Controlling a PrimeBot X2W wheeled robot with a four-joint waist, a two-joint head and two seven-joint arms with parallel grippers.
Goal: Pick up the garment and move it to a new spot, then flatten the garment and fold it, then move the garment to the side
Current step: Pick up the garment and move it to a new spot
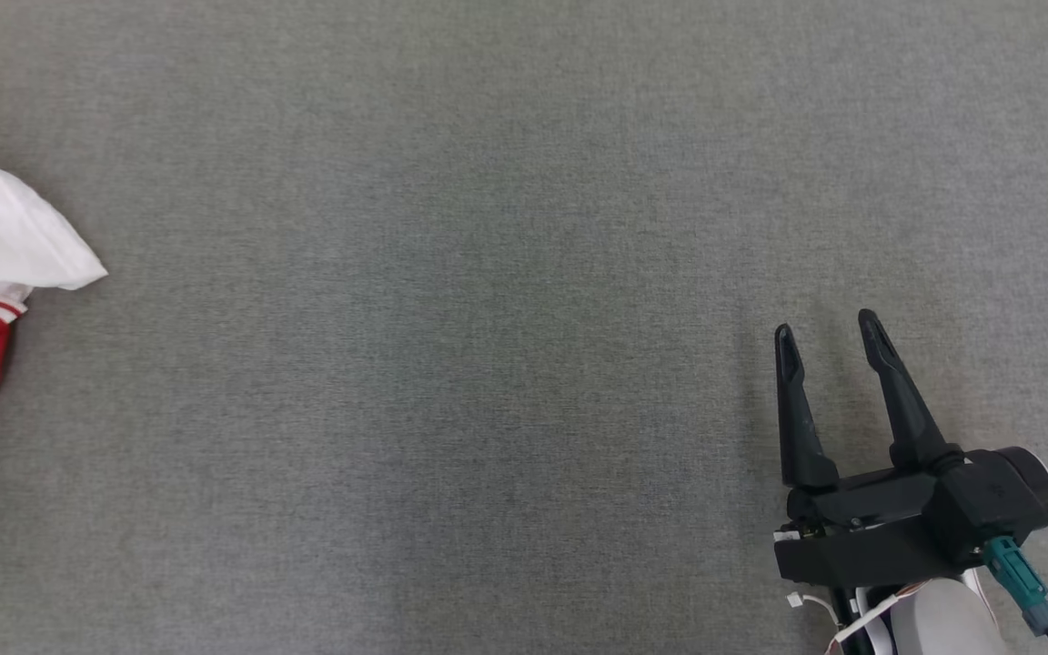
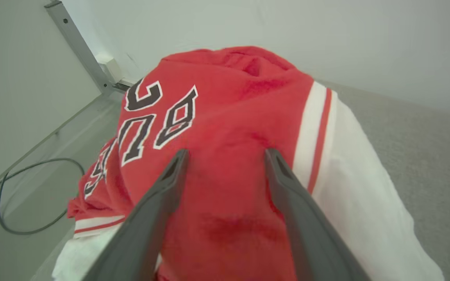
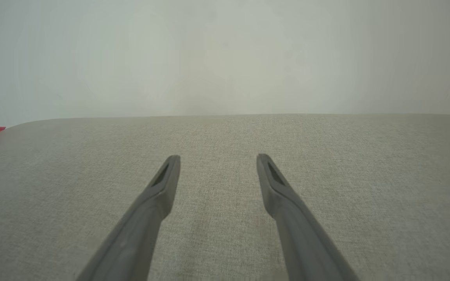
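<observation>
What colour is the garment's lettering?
Black, outlined white, on the red garment; clearest in left wrist view.

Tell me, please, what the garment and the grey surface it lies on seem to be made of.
Garment: soft, matte, fleece-like knit, judging by its fuzzy red nap and slumped folds; white sleeves look smoother. Grey surface: woven fabric covering, probably; a fine matte weave shows.
</observation>
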